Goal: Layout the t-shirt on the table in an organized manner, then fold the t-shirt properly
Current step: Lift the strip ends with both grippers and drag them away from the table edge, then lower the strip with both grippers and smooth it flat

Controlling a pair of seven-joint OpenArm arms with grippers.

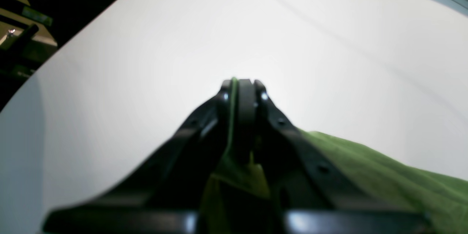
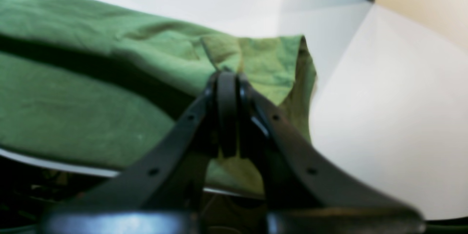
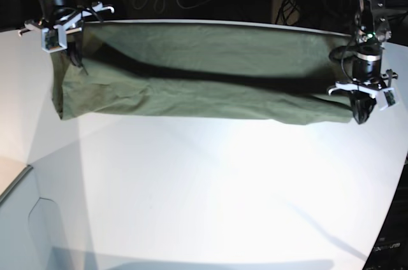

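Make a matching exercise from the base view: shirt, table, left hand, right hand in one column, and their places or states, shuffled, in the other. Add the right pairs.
Things:
1. shirt
2. table
3. left hand
4. right hand

Places or states:
A. shut on cloth at the picture's left end
B. white, bare across the near half
C. green, stretched in a long band along the far edge
D. shut on cloth at the picture's right end

Pairs: 1-C, 2-B, 3-D, 4-A
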